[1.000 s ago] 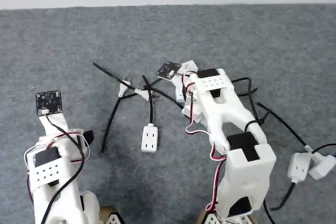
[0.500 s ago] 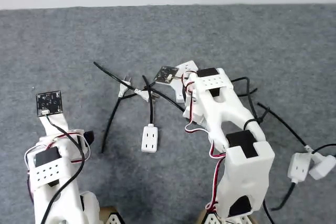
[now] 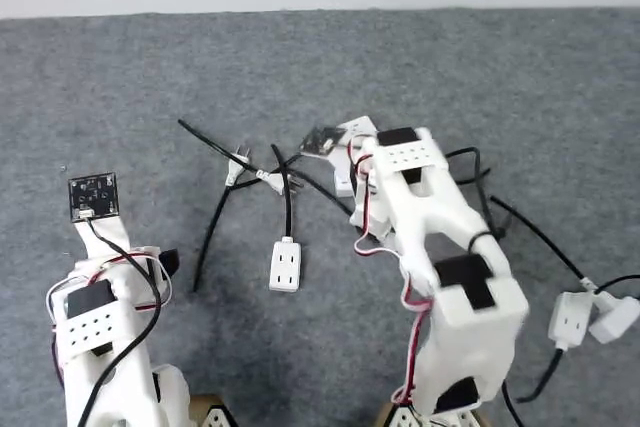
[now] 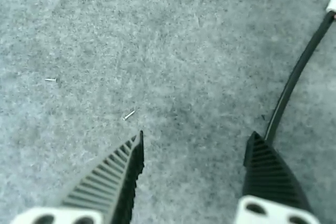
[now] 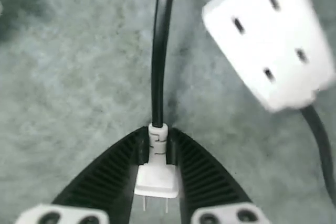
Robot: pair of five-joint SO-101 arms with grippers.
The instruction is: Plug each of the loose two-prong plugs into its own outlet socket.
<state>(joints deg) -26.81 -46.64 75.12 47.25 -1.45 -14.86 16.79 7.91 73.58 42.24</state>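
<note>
In the right wrist view my right gripper [image 5: 157, 132] is shut on a white two-prong plug [image 5: 156, 174] whose black cable [image 5: 161, 40] runs away over the carpet. Its prongs point back toward the wrist. A white outlet socket [image 5: 270, 40] lies just beyond and to one side of the fingers. From above, the right arm [image 3: 410, 162] reaches to that outlet [image 3: 357, 130] at mid-table. Two loose plugs [image 3: 235, 167] [image 3: 275, 180] lie left of it, and another outlet [image 3: 285, 264] sits nearer. My left gripper [image 4: 197, 136] is open over bare carpet, beside a black cable [image 4: 294, 82].
A third white outlet [image 3: 570, 317] with a white plug [image 3: 615, 317] beside it lies at the right edge. Black cables cross the grey carpet [image 3: 150, 77] around the middle. The left arm [image 3: 100, 317] stays low at the front left.
The right arm's wrist has tilted and shifted slightly over the plug by the mid-table outlet. The left arm has not moved.
</note>
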